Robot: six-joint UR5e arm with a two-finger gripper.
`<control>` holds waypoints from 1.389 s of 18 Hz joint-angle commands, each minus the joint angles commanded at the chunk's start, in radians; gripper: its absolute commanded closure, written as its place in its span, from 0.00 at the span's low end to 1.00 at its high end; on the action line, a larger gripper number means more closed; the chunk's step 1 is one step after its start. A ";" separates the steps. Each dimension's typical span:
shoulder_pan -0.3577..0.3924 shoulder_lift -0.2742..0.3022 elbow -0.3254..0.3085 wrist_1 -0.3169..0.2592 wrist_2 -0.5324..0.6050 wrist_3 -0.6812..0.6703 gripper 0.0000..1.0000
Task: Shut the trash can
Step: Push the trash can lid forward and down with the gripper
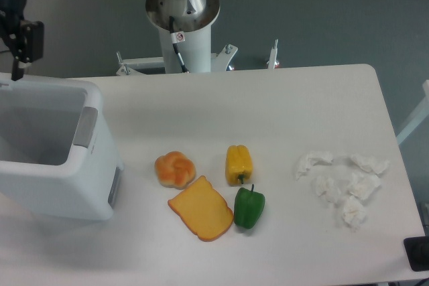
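The trash can (60,185) is a large white boxy bin at the table's left edge. Its top stands open and I see into its empty inside. A grey latch tab (85,126) sits on its right rim. I cannot make out the lid. My gripper (15,70) is a dark body at the upper left, hanging just over the bin's far rim. A thin fingertip (14,66) points down at that rim. Whether the fingers are apart does not show.
On the table lie a bread roll (175,169), a slice of toast (200,208), a yellow pepper (238,163) and a green pepper (249,207). Several crumpled tissues (345,182) lie at the right. The robot's base (181,15) stands behind the table.
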 joint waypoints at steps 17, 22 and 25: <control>0.117 -0.083 -0.018 0.041 0.008 0.009 0.00; 0.149 -0.101 -0.023 0.049 0.040 0.014 0.00; 0.164 -0.104 -0.031 0.048 0.040 0.037 0.00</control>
